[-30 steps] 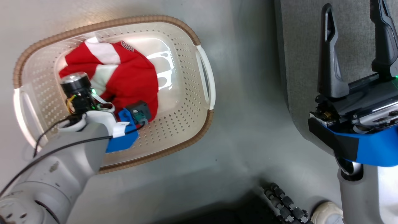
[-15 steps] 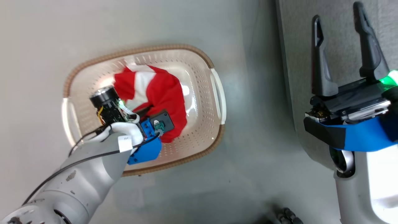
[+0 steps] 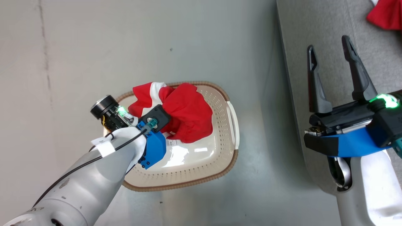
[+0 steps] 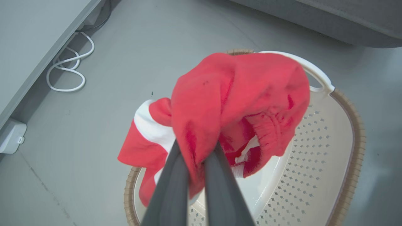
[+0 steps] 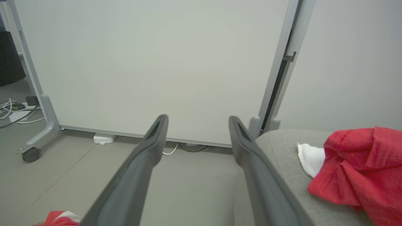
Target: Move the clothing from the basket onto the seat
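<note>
Floor (image 3: pixel 188 37): smooth grey, with a thin crack line at the head view's left; it carries the basket and meets the seat's base.
Panel (image 5: pixel 150 62): a pale board on a grey wheeled frame, standing behind the floor in the right wrist view.
Seat (image 3: pixel 329 31): light grey fabric, along the head view's right side, well apart from the basket.
Basket (image 3: pixel 201 180): cream, perforated, brown rim, on the floor; its bare bottom shows glare.
Held garment (image 4: pixel 238 94): red with a white stripe, bunched and hanging from the left fingers over the basket's far end; the striped part reaches out past the rim. Whether its lowest folds touch the basket, I cannot tell.
Second garment (image 5: pixel 358 163): red with white trim, crumpled on the seat, at the head view's top right corner.
Right end effector (image 3: pixel 328 44): fingers spread wide, holding nothing, over the seat's edge.
Left end effector (image 4: pixel 197 150): fingers pinched narrowly on the held garment.
Cable (image 4: pixel 70 67): white, looped on the floor beside a grey ledge.
</note>
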Controlling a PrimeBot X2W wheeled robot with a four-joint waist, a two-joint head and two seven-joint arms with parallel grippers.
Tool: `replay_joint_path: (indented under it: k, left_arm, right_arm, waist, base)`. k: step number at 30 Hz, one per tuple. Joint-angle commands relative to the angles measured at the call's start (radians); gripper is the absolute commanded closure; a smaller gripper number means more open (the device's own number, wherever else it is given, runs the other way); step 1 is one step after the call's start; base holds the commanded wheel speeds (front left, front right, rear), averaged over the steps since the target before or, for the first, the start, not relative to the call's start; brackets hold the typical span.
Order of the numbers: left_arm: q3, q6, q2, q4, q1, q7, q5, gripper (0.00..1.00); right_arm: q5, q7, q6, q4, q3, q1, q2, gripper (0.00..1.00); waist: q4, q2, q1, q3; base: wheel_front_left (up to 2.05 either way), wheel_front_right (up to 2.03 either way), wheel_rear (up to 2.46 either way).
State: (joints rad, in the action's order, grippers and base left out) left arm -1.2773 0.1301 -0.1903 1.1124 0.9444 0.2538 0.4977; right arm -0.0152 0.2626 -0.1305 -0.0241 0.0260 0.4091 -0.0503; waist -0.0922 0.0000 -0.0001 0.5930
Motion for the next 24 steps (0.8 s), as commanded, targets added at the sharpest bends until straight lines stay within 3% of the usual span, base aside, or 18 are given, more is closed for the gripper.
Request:
replay_joint_path:
  k: [1,7,14,24]
  left_arm:
    - [0.008,0.0,-0.011,-0.014,-0.012,0.009,0.026,1.0]
    - [0.088,0.0,-0.062,-0.133,-0.045,0.012,0.063,1.0]
    - [0.26,-0.003,-0.109,-0.279,-0.131,0.013,0.051,1.0]
    - [0.474,-0.001,-0.114,-0.477,-0.249,0.013,-0.002,1.0]
  right_arm:
    - [0.002,0.003,0.0,0.011,-0.003,-0.016,0.0,0.0]
    - [0.011,0.003,0.0,0.038,-0.006,-0.054,0.0,0.0]
    - [0.021,0.003,0.0,0.069,-0.009,-0.113,0.0,0.0]
    - [0.039,0.003,0.0,0.093,-0.005,-0.178,0.0,0.0]
  waist:
    - [0.024,0.0,0.0001,-0.065]
    - [0.037,0.0,0.0001,-0.16]
    - [0.044,0.0,0.0001,-0.279]
    - [0.045,0.0,0.0001,-0.387]
  base:
    - [0.0,0.0,0.0]
    - [0.0,0.0,0.0]
    - [0.0,0.0,0.0]
    - [0.0,0.0,0.0]
